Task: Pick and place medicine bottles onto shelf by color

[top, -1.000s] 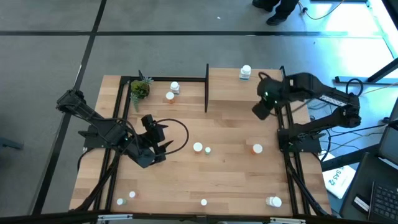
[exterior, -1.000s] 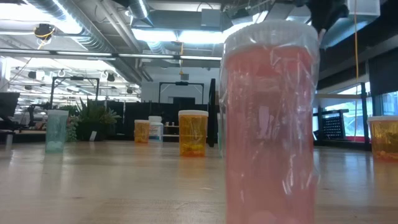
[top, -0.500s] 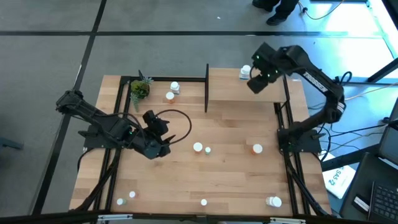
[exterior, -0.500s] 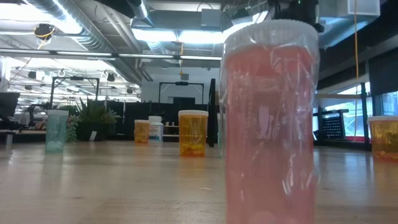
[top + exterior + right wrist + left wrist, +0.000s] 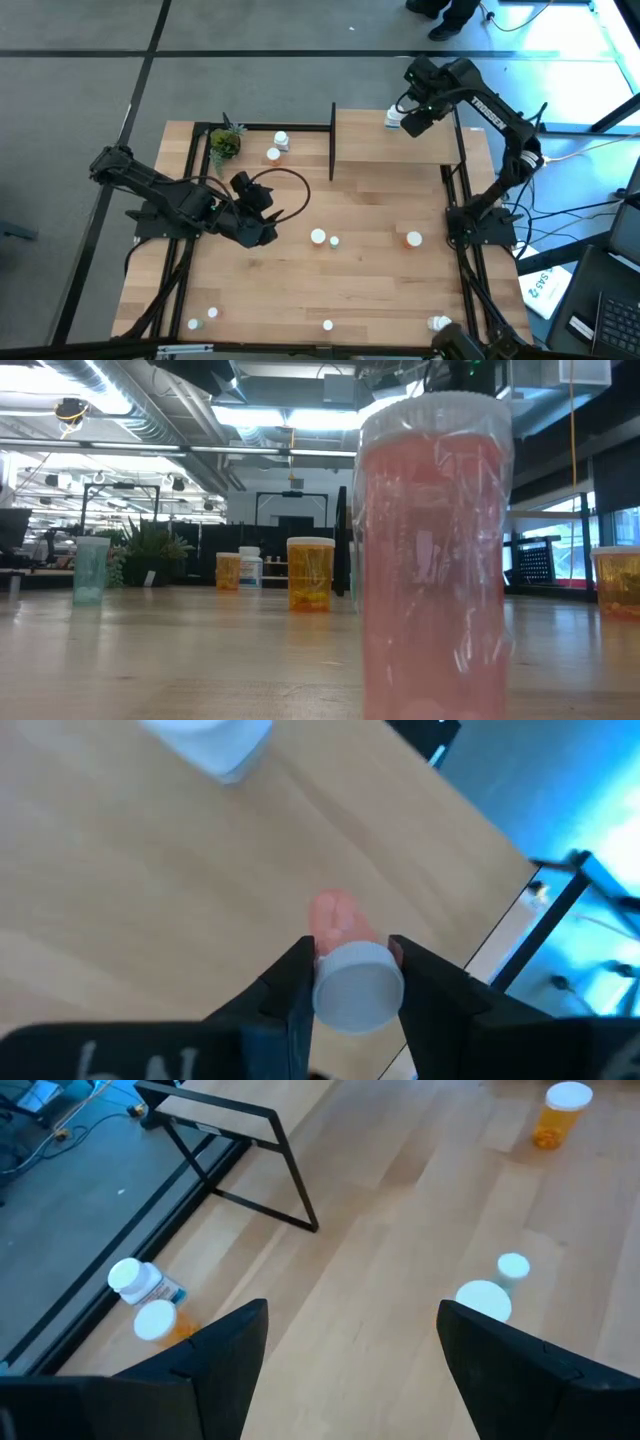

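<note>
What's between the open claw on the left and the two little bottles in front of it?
Nothing: in the left wrist view only bare table lies between the left gripper and the two white-capped bottles.

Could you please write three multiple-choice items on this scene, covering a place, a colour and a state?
1. Where is the right gripper?
A. Over the shelf, near the white bottle
B. Beside the potted plant
C. At the table's near edge

2. What colour is the body of the bottle between the right gripper's fingers?
A. Green
B. Pinkish-red
C. Orange

3. How does the left gripper stand?
A. Shut on an orange bottle
B. Shut on nothing
C. Open and holding nothing

Answers:
1. A, since the high view shows it above the shelf's far right part, next to the white bottle.
2. B, since the right wrist view shows a pinkish-red body under a white cap.
3. C, since the left wrist view shows its fingers wide apart with only bare table between them.
</note>
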Robot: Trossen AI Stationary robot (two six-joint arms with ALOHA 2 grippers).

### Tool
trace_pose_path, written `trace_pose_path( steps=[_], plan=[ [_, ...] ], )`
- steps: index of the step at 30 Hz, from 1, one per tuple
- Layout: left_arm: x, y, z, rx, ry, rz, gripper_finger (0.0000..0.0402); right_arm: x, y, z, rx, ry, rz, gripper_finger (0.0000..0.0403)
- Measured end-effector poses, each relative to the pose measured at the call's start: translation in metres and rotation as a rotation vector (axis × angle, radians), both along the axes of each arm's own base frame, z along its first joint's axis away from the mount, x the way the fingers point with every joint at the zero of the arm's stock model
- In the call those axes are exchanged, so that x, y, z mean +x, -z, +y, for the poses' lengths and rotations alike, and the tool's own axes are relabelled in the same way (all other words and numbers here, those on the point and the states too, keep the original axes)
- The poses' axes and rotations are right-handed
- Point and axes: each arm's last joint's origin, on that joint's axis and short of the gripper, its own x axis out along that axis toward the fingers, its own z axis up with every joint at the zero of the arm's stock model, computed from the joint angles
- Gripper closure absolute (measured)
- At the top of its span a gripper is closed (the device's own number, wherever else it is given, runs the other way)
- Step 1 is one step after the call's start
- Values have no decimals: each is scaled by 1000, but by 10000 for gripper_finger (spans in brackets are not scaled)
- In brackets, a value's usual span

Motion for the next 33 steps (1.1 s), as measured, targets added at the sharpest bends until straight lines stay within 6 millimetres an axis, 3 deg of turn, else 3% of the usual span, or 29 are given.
trace_pose_path(
  steps=[6,13,25,33],
  plan=[
    [0,0,0,0,0,-1,116,1,9,-19,-28,8,10,281],
    [0,0,0,-1,0,-1,116,-1,13,-27,-17,-14,-6,281],
    [0,0,0,0,0,-1,116,-27,13,-37,-3,232,11,281],
    [0,0,0,0,0,-1,116,-32,13,-38,-3,324,-3,281]
  ],
)
